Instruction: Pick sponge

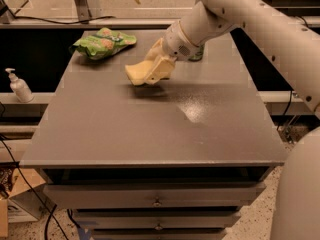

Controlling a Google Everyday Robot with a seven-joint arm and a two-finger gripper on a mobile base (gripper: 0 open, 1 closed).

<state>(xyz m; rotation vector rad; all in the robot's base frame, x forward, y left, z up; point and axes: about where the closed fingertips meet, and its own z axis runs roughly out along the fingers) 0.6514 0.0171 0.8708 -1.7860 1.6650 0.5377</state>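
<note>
The pale yellow sponge [136, 74] hangs a little above the grey table top [150, 129], with its shadow on the surface just below it. My cream-coloured gripper [159, 68] is shut on the sponge's right part, over the back middle of the table. The sponge's left end sticks out from the fingers; its right end is hidden by them. The white arm reaches in from the upper right.
A green snack bag [102, 41] lies at the table's back left. A green soda can [196, 54] stands behind the arm, mostly hidden. A soap dispenser [20, 86] stands on a ledge to the left. Drawers [157, 196] sit under the table top.
</note>
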